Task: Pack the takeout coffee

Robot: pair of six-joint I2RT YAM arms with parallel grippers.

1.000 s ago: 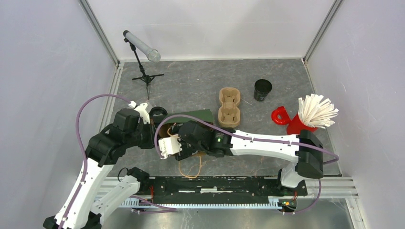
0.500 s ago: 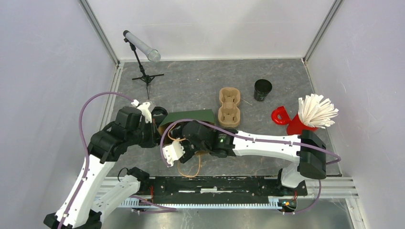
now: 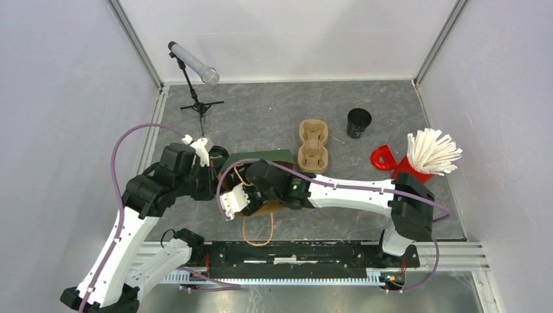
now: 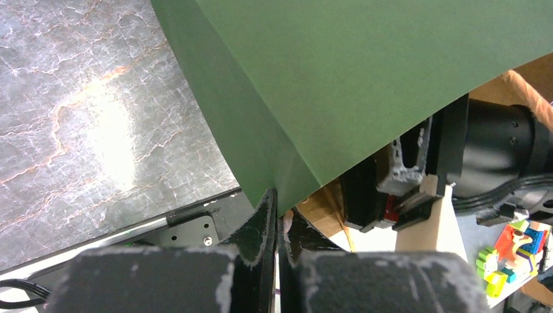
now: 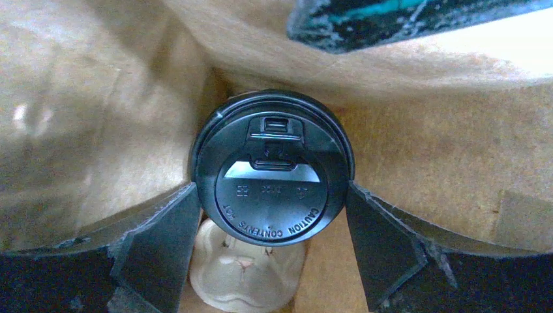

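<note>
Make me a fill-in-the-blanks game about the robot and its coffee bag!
1. The right gripper holds the takeout coffee, whose lid is ___.
2. The left gripper pinches the ___ bag's edge.
3. The white sticks stand in a ___ holder.
Missing words: black, green, red.

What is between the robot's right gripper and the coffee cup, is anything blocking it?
Nothing that I can see. The takeout coffee sits right between the two fingers of the right gripper, inside the paper bag. Whether the fingers touch it, I cannot tell.
</note>
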